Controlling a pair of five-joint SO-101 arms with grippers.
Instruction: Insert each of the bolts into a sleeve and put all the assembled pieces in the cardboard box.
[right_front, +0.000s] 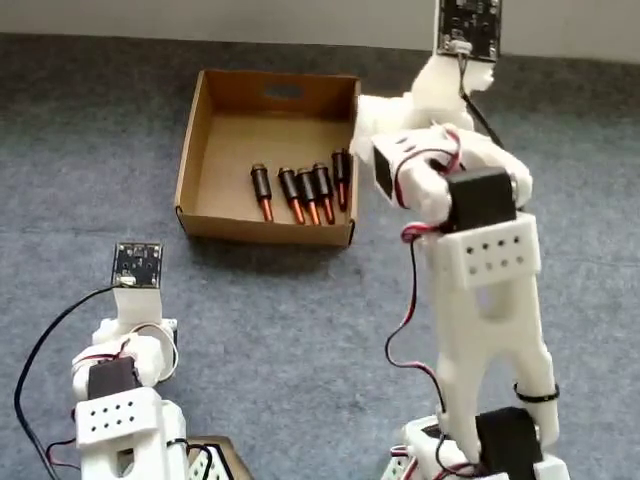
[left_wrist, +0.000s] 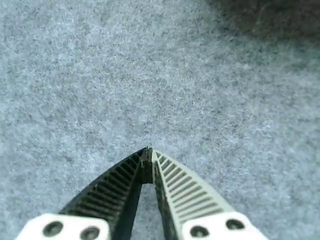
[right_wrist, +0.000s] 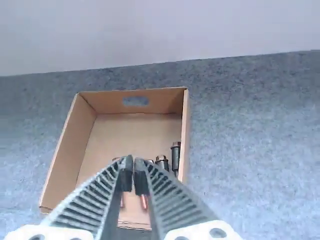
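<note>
You're at a robotics lab setup: grey felt-covered table (right_front: 300, 340), plain pale wall (right_wrist: 150, 30) behind, white plastic arms (right_front: 490, 290) with exposed wiring.

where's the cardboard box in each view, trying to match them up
high view: the cardboard box sits upper left of centre, with five assembled pieces lying inside.
right wrist view: the cardboard box is straight ahead, beyond the right tool.
left wrist view: grey carpet ahead of the left tool.
shared landmark: the oval handle cutout in the box's far wall, also seen from the right wrist.
</note>
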